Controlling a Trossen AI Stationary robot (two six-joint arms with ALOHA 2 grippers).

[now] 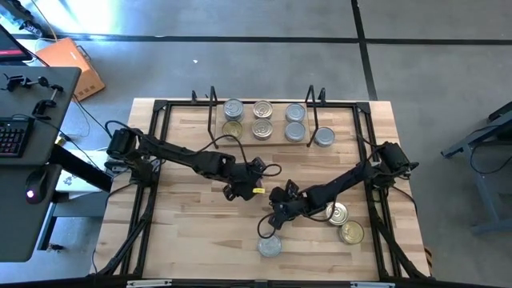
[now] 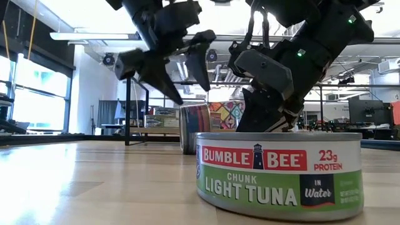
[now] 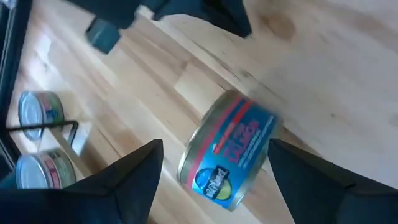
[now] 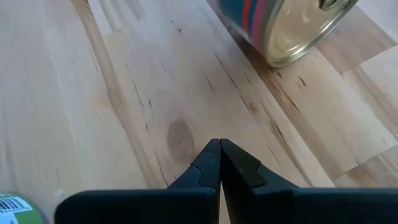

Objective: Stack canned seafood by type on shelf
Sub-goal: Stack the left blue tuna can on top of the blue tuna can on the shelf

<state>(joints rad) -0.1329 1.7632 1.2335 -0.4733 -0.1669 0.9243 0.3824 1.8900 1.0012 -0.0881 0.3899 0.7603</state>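
Near the table's middle, the left gripper is hanging spread wide over a tin lying on its side, not gripping it; the right gripper is waiting clenched just beside it, while the shelf at the far edge is carrying six tins.

Open-plan lab: concrete floor; desk with keyboard; monitors

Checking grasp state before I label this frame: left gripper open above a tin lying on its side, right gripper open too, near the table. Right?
Not quite. The right gripper is shut, fingertips together, as the right wrist view shows. The left gripper is indeed open above the tin on its side.
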